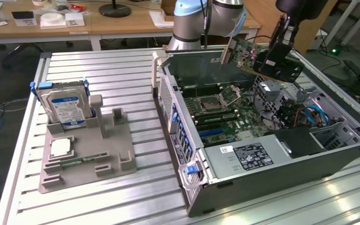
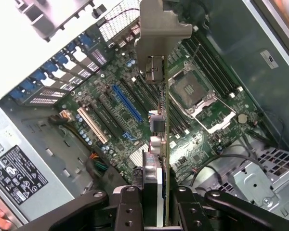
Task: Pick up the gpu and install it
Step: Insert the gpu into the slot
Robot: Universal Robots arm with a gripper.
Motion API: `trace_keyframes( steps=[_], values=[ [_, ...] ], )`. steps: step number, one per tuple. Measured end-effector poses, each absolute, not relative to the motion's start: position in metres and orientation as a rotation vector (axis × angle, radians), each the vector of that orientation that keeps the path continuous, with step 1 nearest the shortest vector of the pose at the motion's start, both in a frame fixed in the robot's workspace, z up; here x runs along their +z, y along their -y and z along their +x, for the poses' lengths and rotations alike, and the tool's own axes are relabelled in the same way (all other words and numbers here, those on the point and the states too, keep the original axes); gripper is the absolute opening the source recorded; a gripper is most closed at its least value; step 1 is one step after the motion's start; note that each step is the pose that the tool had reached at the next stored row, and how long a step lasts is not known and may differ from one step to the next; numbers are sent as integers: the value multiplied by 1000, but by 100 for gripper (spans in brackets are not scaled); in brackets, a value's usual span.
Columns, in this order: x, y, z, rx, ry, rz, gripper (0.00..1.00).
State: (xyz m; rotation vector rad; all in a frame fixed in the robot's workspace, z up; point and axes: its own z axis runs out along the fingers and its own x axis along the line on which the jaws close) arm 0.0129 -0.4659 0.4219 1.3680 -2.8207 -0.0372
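Tool [image 2: 156,204] clamped on the gpu [image 2: 164,139], card held edge-on in the air above the motherboard [image 1: 230,124] of the open computer case [image 1: 292,161], hard drive [image 1: 64,105] upright in a grey holder [image 1: 86,161] on the slatted surface [image 1: 105,70], well apart at the exterior view's left

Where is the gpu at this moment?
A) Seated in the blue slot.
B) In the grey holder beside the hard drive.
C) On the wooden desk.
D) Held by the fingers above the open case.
D: the fingers clamp the gpu, which hangs over the open case, and the blue slot is bare.
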Motion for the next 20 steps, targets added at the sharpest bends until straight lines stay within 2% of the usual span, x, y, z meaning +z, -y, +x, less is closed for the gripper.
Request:
trace_keyframes(
  steps=[20],
  values=[
    [421,467,13,-36,2620,1716,28]
  ],
)
